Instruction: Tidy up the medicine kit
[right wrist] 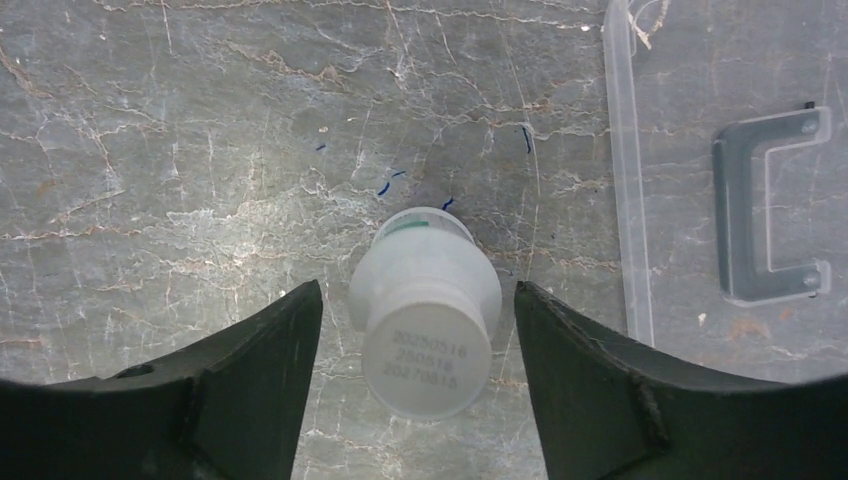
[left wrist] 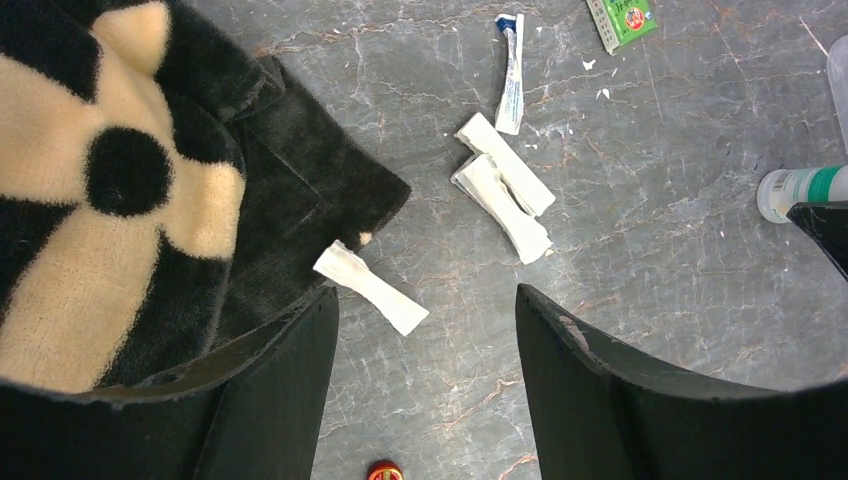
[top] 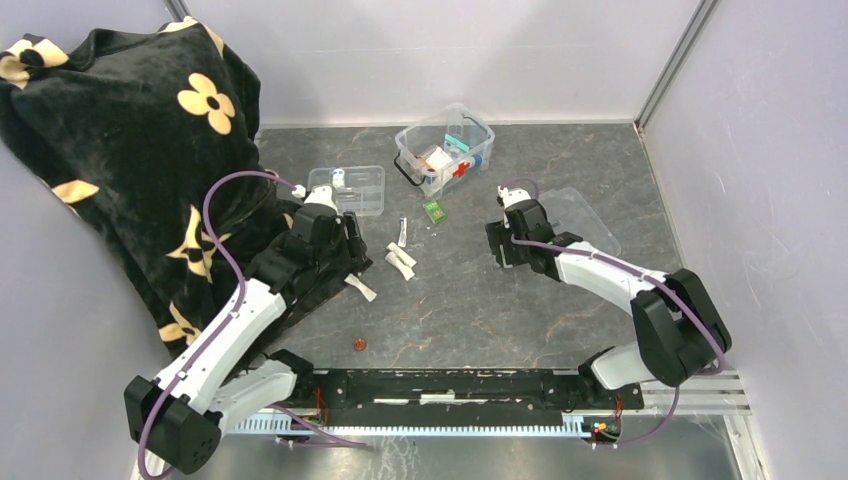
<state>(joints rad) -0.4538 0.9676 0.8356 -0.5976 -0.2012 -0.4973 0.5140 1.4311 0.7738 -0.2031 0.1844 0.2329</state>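
I am holding the right tool open around a white bottle, gaps showing on both sides, left tool hanging open, white packet lying beside one finger

Grey marbled tabletop between pale lilac walls, aluminium posts at corners.

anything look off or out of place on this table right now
A black fleece blanket with cream flowers sprawls over the table's left side, its edge reaching one flat white packet. A small white plastic bottle stands upright.
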